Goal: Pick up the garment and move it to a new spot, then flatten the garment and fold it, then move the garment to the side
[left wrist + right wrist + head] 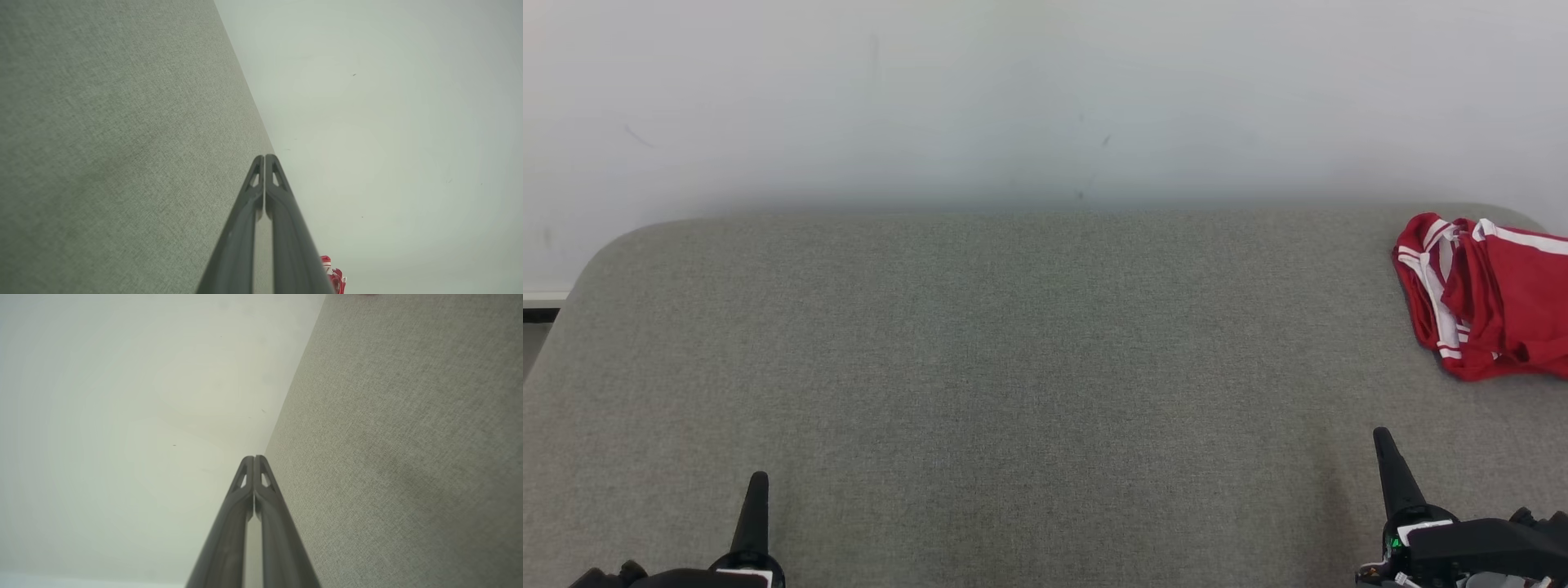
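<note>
The garment point(1490, 298) is red with white stripes, lying bunched and folded at the far right of the grey fabric surface point(1013, 367), partly cut off by the frame edge. A sliver of the garment point(335, 274) shows low in the left wrist view. My left gripper point(757, 482) rests at the lower left, shut with nothing in it, its fingertips pressed together point(264, 157). My right gripper point(1382, 437) stands at the lower right, shut and empty, tips touching point(254, 458), well short of the garment.
A plain white wall point(1045, 98) rises behind the surface's rounded far edge. A strip of floor and baseboard point(539, 306) shows at the far left beyond the surface's corner.
</note>
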Controlling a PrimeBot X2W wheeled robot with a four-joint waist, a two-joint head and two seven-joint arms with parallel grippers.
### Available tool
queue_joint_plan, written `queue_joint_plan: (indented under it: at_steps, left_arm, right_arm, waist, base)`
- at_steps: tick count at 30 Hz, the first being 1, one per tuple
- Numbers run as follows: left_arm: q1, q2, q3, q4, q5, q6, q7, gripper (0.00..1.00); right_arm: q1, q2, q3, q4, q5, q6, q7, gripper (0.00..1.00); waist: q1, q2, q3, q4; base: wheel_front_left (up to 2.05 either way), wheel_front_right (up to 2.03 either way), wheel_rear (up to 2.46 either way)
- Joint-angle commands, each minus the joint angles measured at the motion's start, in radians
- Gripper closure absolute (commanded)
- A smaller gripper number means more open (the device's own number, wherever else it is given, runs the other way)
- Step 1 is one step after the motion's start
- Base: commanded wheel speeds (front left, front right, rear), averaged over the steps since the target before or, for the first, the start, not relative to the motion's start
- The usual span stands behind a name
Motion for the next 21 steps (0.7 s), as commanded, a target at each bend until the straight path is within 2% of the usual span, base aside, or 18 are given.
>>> queue_joint_plan:
  at_steps: [1,21]
  left_arm:
    - [-0.020,0.000,0.004,-0.009,-0.020,-0.005,0.004,1.00]
    - [-0.032,-0.003,0.012,-0.012,-0.180,-0.008,0.046,1.00]
  right_arm:
    - [-0.015,0.000,-0.003,-0.004,0.019,-0.001,0.006,1.00]
    - [-0.030,0.001,-0.014,0.004,0.172,-0.002,0.035,1.00]
  waist:
    - [0.0001,-0.0001,0.000,0.000]
    - [0.0001,-0.0001,0.003,-0.006]
  base:
    - [0.00,0.00,0.00]
    - [0.00,0.00,0.00]
